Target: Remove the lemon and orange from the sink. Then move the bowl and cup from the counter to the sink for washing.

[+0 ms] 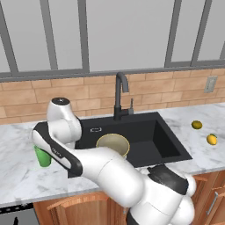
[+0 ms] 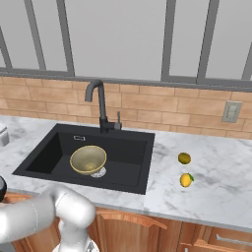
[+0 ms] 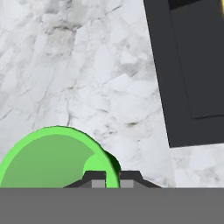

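Hand view: gripper (image 3: 112, 178) pinches the smooth green cup's (image 3: 52, 159) thin rim over veined marble counter (image 3: 78, 78).

Left and right base views high behind arm, facing windowed wall, both sharing sink (image 1: 145, 132) mid-frame, hand view close above counter (image 3: 65, 65), looking down

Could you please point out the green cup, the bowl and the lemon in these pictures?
green cup (image 1: 42, 157): left base view, its side wall.
bowl (image 2: 88, 158): right base view, its inner hollow.
lemon (image 2: 185, 180): right base view, its middle.
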